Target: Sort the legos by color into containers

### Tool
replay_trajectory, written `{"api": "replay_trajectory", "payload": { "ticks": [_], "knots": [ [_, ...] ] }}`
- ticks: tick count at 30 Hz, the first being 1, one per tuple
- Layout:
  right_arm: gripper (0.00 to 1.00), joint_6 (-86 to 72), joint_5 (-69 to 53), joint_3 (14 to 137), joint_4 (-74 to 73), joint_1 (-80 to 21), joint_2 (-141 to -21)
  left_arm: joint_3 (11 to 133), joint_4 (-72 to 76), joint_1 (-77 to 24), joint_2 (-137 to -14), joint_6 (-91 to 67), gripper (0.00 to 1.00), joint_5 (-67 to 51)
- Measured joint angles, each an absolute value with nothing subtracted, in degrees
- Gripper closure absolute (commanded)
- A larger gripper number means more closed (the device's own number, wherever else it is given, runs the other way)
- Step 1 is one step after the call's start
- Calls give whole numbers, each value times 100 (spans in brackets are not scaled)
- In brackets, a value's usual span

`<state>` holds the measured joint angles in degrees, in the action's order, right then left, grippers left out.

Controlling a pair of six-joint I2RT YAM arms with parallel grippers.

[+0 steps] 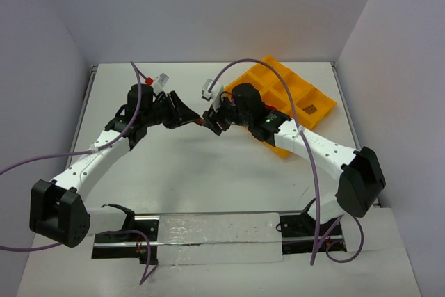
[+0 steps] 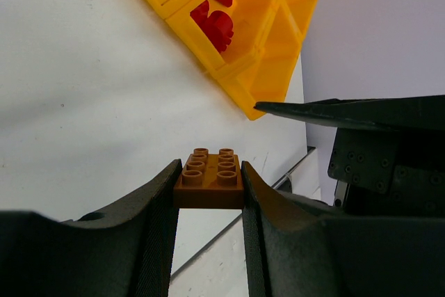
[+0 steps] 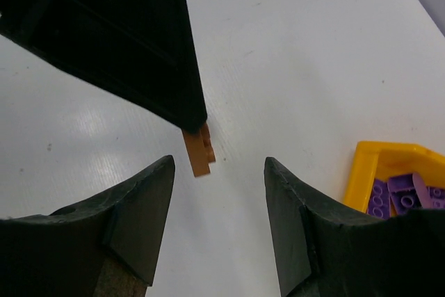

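My left gripper [image 2: 211,166] is shut on a brown lego [image 2: 208,189], studs up, held off the white table. From above, the left gripper [image 1: 193,120] and the right gripper [image 1: 213,122] meet tip to tip at the table's middle, with the brown lego [image 1: 201,122] between them. In the right wrist view the right gripper [image 3: 219,165] stands open, and the brown lego [image 3: 198,151] juts from the left gripper's dark finger [image 3: 139,39] just ahead of the jaws, untouched by them. The orange-yellow tray of containers [image 1: 278,74] lies behind the right arm, holding red legos [image 2: 217,22] and purple legos [image 3: 400,193].
One small brown piece [image 1: 311,109] lies in a tray compartment at the right. A plastic-covered metal rail [image 1: 208,234] runs along the near edge between the arm bases. Purple cables loop over both arms. Walls close in the table on three sides.
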<state>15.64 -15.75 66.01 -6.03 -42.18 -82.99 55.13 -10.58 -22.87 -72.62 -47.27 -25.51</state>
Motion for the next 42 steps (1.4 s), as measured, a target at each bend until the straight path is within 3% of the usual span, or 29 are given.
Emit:
{"api": "replay_trajectory", "payload": {
  "ticks": [8, 23, 27, 32, 33, 35, 37, 38, 42],
  "knots": [
    [42, 1638, -1665, 7037, -555, -4472, -8829, 5513, -1071, -2287, -7250, -4726, 100, -2563],
    [68, 1492, -1693, 7074, -540, -4523, -8962, 5513, -1098, -2287, -7173, -4725, 100, -2580],
    [78, 1470, -1720, 7074, -534, -4523, -8982, 5513, -1107, -2283, -7159, -4707, 100, -2558],
    [100, 1448, -1743, 7074, -527, -4525, -8995, 5518, -1146, -2279, -7133, -4629, 97, -2541],
    [100, 1441, -1745, 7074, -521, -4525, -8995, 5518, -1149, -2279, -7122, -4623, 94, -2531],
    [100, 1439, -1745, 7074, -488, -4529, -8995, 5518, -1154, -2279, -7094, -4618, 60, -2496],
    [100, 1413, -1722, 7063, -433, -4537, -8995, 5549, -1213, -2281, -7070, -4603, 36, -2427],
    [100, 1387, -1685, 7041, -383, -4539, -8995, 5580, -1262, -2281, -7059, -4596, 6, -2387],
    [100, 1242, -1510, 6810, -268, -4489, -8985, 5737, -1425, -2294, -6957, -4574, 1, -2234]
  ]
}}
